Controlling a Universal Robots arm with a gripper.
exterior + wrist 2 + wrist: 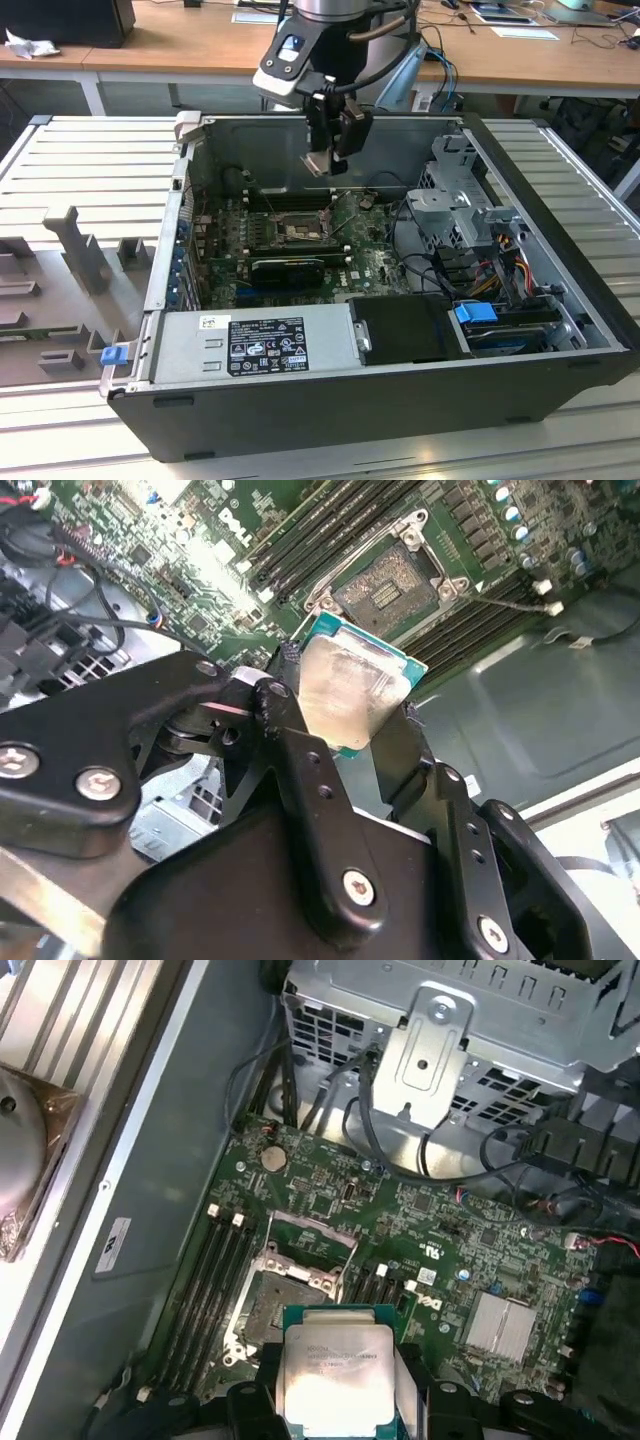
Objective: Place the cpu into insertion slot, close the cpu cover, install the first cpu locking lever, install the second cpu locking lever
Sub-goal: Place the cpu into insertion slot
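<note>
- Exterior view: the gripper hangs inside the open case, its fingers clamped on the cpu. The cpu is a pale flat square, held tilted in the air above the board's far edge. The slot lies lower down, near the board's middle. The case rests on a ribbed worktop. A power supply runs along the case's near edge, and a drive cage with cables fills the corner on the exterior view's right.
- Second wrist view: the cpu shows a silver-grey top with a green rim. Black fingers pinch it at two opposite edges. The slot lies beyond it and apart, its contact field showing inside a metal rim. Memory slots flank it. Bare grey case wall rises past the board's edge.
- First wrist view: the cpu is held over the board, with the slot just beyond it. A silver heatsink stands well to one side. Cables drop from the cage onto the board's edge, and the case wall runs alongside.
</note>
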